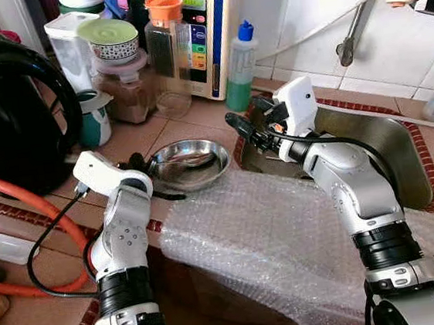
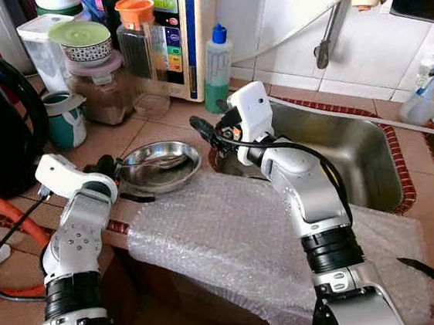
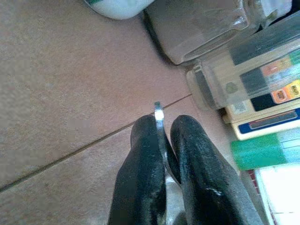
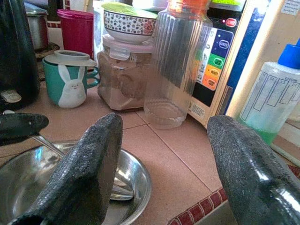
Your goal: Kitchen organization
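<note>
no legible text | water purifier (image 4: 220,51) behind the clear pitcher (image 4: 176,61): coloured button labels and a top display, too small and blurred to read | green bottle (image 1: 240,68) beside the purifier: faint print, unreadable

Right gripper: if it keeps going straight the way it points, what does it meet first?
Probably the clear ribbed plastic jar with the orange lid: the right gripper, fingers open, aims past the bowl's side toward it. Depth is unclear.
</note>
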